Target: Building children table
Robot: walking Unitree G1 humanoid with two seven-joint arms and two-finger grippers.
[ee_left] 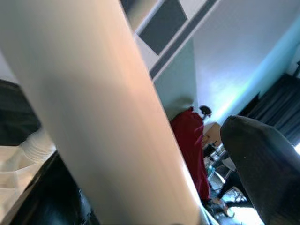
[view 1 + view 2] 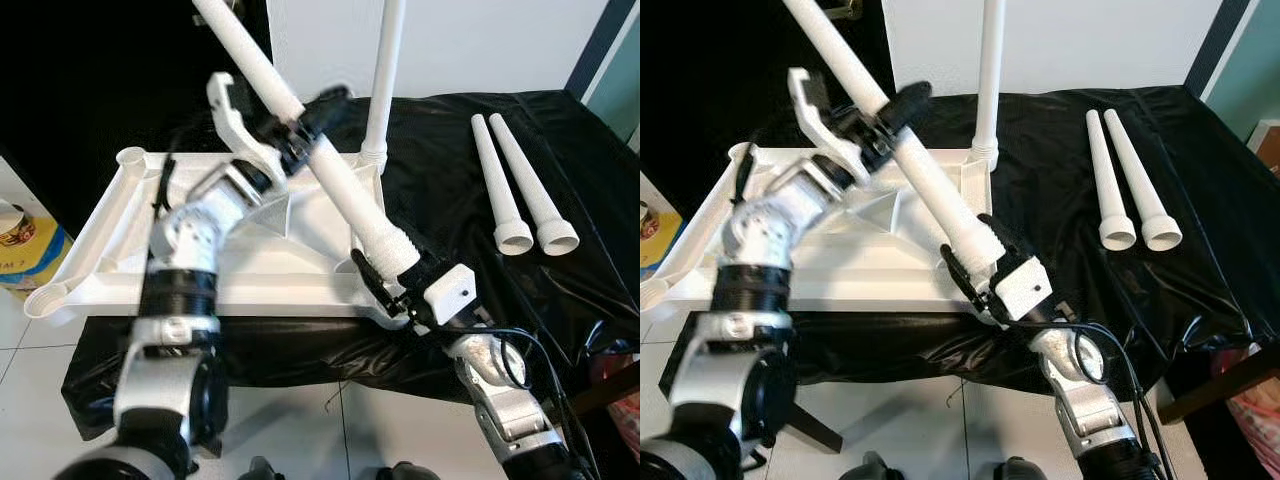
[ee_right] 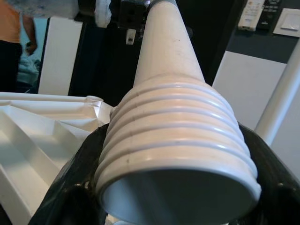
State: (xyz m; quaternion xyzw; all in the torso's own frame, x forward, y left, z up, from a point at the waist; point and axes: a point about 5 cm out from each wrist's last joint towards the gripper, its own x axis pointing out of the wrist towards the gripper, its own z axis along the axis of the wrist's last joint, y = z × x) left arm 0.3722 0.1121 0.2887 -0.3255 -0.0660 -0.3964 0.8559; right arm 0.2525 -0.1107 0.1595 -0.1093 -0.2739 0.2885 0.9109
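A white plastic tabletop [image 2: 250,270] lies upside down on a black cloth. One white leg [image 2: 385,80] stands upright in its far right corner socket. A second long white leg [image 2: 340,185] slants over the tabletop, held by both grippers. My left gripper [image 2: 303,128] is shut on its shaft, with one black finger [image 1: 262,159] beside the shaft [image 1: 93,117]. My right gripper [image 2: 400,270] is shut on the ribbed, threaded end [image 3: 178,154], just above the tabletop's near right corner.
Two spare white legs [image 2: 520,190] lie side by side on the black cloth [image 2: 450,150] to the right. A yellow container [image 2: 25,245] stands on the floor at the left. Open sockets show at the tabletop's left corners [image 2: 132,157]. A person [image 3: 18,42] stands in the background.
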